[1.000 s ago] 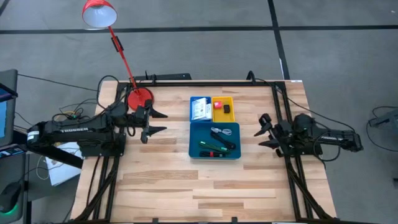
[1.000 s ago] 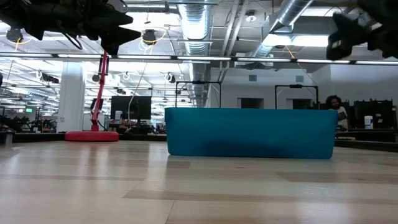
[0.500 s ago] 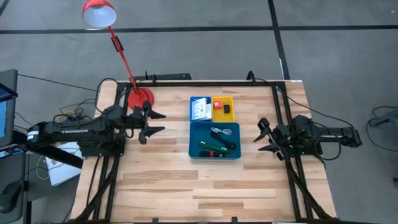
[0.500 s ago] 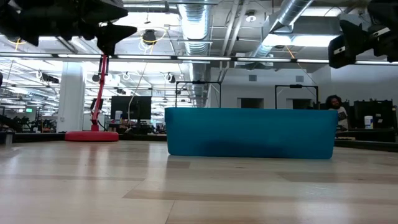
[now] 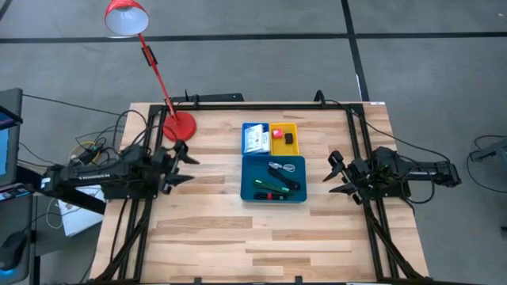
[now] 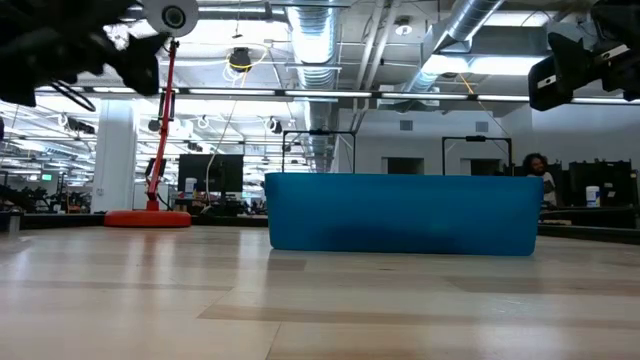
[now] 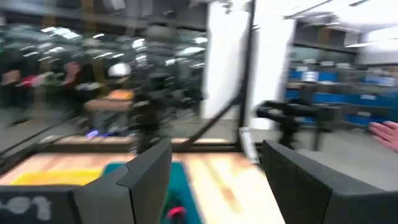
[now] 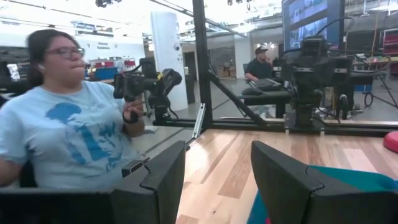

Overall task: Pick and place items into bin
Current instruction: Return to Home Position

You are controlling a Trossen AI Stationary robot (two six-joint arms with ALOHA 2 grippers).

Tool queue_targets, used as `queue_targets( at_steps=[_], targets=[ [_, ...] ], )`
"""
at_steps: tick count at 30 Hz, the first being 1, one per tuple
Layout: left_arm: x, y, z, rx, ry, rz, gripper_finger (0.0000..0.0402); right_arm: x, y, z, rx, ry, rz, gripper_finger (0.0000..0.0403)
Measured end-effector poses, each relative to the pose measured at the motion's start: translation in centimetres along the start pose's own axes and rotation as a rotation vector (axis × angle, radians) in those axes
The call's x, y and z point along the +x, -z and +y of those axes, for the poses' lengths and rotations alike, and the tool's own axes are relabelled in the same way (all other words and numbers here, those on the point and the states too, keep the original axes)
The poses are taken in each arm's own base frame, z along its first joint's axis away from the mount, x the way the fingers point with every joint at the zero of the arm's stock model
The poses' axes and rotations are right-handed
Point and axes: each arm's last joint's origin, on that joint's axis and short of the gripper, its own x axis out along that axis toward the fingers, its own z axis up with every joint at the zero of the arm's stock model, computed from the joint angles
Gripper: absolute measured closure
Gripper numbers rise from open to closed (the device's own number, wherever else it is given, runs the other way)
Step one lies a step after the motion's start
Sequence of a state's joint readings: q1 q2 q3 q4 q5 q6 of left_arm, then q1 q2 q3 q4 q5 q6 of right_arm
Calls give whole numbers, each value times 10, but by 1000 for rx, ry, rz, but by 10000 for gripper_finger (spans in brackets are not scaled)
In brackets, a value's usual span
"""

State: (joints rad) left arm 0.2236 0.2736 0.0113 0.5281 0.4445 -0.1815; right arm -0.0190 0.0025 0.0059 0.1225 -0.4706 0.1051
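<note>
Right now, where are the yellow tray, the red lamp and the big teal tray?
yellow tray (image 5: 284, 147), high view, bare floor.
red lamp (image 5: 125, 17), high view, its shade.
big teal tray (image 6: 400, 215), low view, front wall.

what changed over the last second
The left gripper, open, pulled back leftward, away from the trays. The right gripper, also open, barely shifted on the right side. Nothing was grasped or let go. The teal tray, blue tray and yellow tray stayed put with their contents.
</note>
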Motion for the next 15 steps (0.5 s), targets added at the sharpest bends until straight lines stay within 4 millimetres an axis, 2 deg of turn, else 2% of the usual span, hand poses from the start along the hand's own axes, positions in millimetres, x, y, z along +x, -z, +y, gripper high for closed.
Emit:
queue_targets(
  at_steps=[6,15],
  targets=[
    [-7,-3,-9,1,194,-1,164,0,0,0,1,0,2,225],
    [-9,14,-7,-75,141,154,164,0,0,0,2,0,3,226]
  ],
)
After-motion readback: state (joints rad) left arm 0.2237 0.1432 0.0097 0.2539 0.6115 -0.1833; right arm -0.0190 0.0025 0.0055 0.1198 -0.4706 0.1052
